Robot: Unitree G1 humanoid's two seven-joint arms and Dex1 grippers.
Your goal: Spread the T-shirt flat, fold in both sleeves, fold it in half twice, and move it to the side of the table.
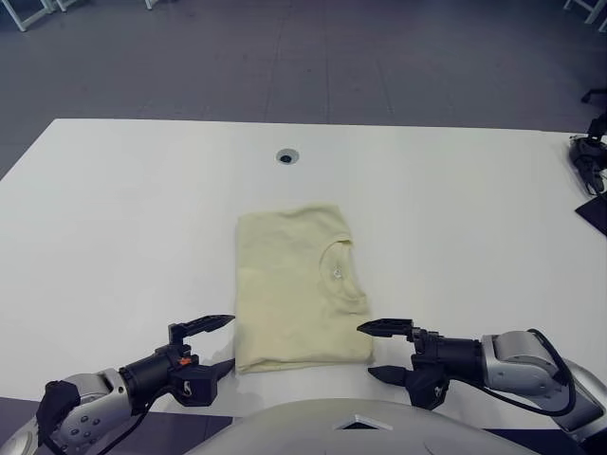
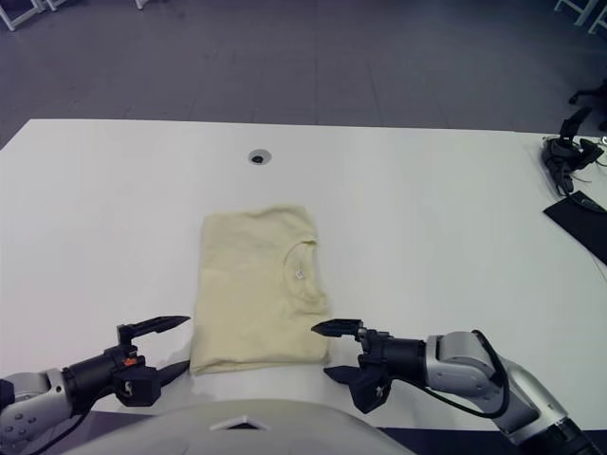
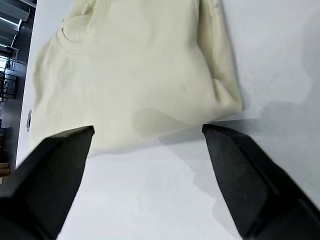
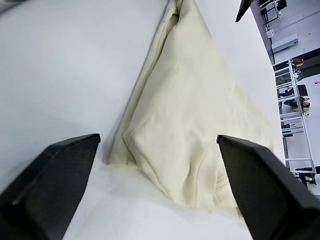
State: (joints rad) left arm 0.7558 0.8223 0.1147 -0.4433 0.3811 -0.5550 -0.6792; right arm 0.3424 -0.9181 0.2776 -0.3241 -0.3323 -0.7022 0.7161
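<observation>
White table (image 1: pixel 114 218). Pale yellow T-shirt (image 1: pixel 289 303), folded to a rectangle, lies flat near centre, collar on its right side. Tag inside the collar (image 1: pixel 337 273), print too small to read. Left gripper (image 1: pixel 228 341), fingers apart, just beside the near left corner. Right gripper (image 1: pixel 365 349), fingers apart, at the near right corner. Round port (image 1: pixel 287 156) beyond the shirt.

A round cable port (image 1: pixel 287 156) is set into the white bench (image 1: pixel 114 218) near its far edge. A tangle of black gear (image 2: pixel 566 152) and a flat black sheet (image 2: pixel 583 223) are seen lying at the bench's right edge. Grey floor (image 1: pixel 313 57) is seen beyond the bench.
</observation>
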